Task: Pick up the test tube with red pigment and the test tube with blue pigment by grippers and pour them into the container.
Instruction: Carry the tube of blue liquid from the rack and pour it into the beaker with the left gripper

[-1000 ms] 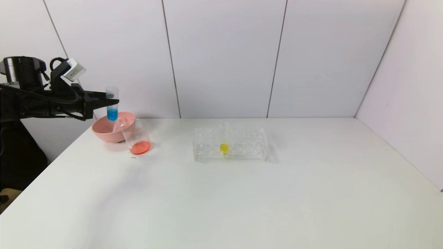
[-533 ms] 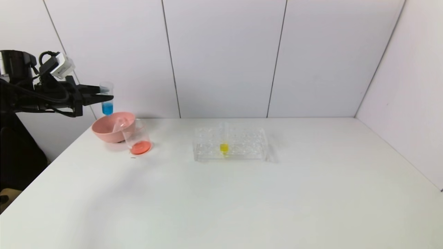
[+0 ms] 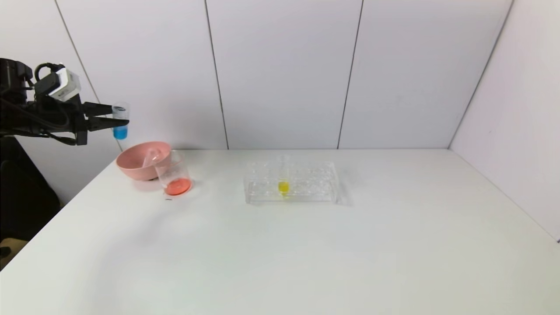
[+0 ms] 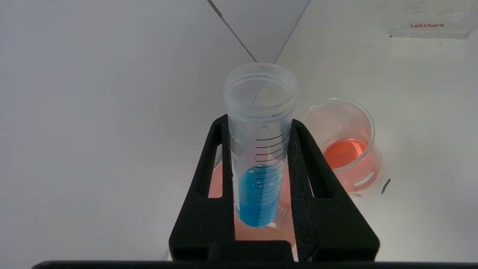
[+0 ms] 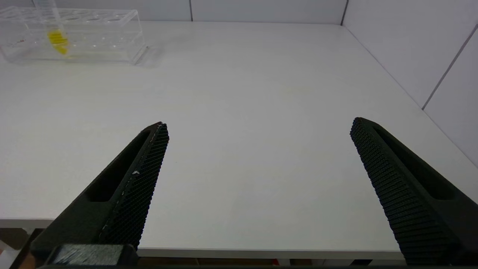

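My left gripper [image 3: 119,114] is shut on the test tube with blue pigment [image 3: 120,121], which it holds upright in the air, up and to the left of the pink bowl. In the left wrist view its black fingers clamp the tube [image 4: 261,157] on both sides, below the open rim. The container [image 3: 174,175], a clear beaker, stands next to the bowl with red-orange liquid in its bottom [image 4: 343,149]. A clear empty tube [image 3: 151,157] leans in the bowl; no tube holding red pigment is in view. My right gripper [image 5: 257,125] is open over the table's front edge.
The pink bowl [image 3: 131,168] sits at the table's back left corner. A clear tube rack [image 3: 306,183] at the middle back holds a tube of yellow liquid [image 3: 283,186]. The wall stands close behind the bowl.
My left gripper has carried the blue tube left and upward, away from above the bowl and beaker. The tube has stayed upright. Nothing else has moved.
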Available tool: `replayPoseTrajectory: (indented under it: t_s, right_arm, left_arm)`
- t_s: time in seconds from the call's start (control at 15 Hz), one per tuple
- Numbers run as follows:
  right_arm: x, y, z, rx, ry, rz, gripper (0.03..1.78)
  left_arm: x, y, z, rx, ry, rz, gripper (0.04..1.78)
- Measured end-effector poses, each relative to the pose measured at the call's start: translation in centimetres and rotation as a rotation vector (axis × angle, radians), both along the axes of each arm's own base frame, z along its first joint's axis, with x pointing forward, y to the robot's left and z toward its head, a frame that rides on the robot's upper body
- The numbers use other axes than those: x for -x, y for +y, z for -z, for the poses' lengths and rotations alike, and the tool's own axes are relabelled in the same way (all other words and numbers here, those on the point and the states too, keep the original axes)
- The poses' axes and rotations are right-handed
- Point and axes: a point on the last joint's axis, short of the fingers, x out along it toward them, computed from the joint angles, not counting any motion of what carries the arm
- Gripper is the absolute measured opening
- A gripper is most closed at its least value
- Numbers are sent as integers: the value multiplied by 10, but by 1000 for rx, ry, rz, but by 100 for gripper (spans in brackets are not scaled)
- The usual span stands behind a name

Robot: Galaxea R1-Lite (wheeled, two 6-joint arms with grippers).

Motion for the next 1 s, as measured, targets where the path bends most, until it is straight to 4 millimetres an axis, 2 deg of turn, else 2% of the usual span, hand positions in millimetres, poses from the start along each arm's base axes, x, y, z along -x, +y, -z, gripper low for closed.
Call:
replayPoseTrajectory:
  t_s: [0.13, 0.4, 1.0]
  right_arm:
    - [0, 0, 0, 0, 0, 0, 177]
    - [0, 0, 0, 0, 0, 0, 177]
    - [0, 0, 0, 0, 0, 0, 178]
  left_arm:
    - [1, 5, -4, -51, -20, 12, 44]
    - [-2, 10, 3, -99, 10, -3, 44]
    - [-15, -1, 15, -166, 38, -29, 44]
